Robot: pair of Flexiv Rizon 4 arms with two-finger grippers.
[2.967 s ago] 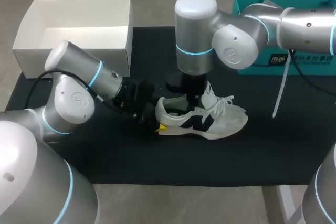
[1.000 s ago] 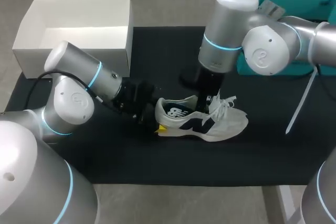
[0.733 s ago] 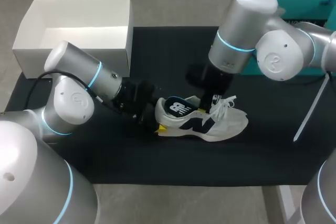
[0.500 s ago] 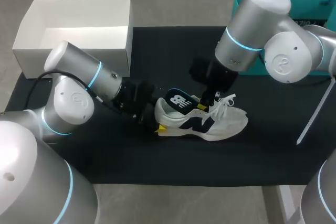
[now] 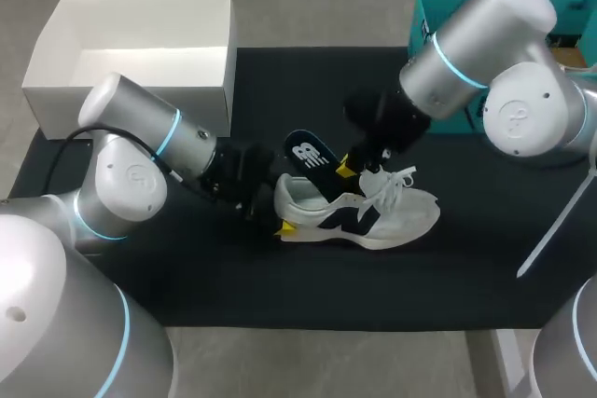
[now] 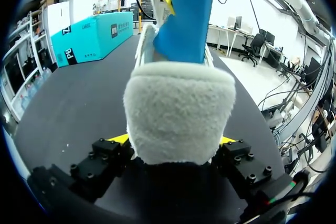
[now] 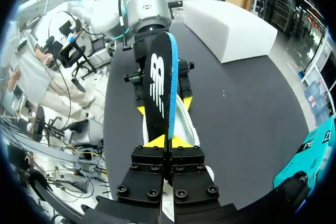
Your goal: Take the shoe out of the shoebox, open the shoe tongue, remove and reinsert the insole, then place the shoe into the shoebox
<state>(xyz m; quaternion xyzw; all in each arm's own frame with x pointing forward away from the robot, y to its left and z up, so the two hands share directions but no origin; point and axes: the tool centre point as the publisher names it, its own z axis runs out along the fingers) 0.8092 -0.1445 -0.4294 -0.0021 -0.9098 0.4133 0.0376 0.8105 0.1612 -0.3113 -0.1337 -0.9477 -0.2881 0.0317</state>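
A white shoe with navy panels [image 5: 373, 212] lies on its sole on the black mat, toe to the right. My left gripper [image 5: 277, 213] is at its heel; in the left wrist view the fluffy heel [image 6: 178, 114] fills the gap of the left gripper [image 6: 173, 142], with a finger against each side. My right gripper [image 5: 347, 167] is shut on one side edge of the insole [image 5: 311, 156], black on top with a white logo, blue underneath. The insole [image 7: 157, 87] slants up out of the shoe's opening [image 7: 184, 121], clamped by the right gripper [image 7: 168, 141]. The laces hang loose.
An open white shoebox [image 5: 140, 76] stands at the back left, partly off the mat's [image 5: 280, 277] edge. A teal box [image 5: 424, 16] sits at the back right behind my right arm. The mat's front half is bare.
My right gripper has risen and drawn back to the right, pulling the insole up out of the shoe. The left arm and the shoe have stayed in place.
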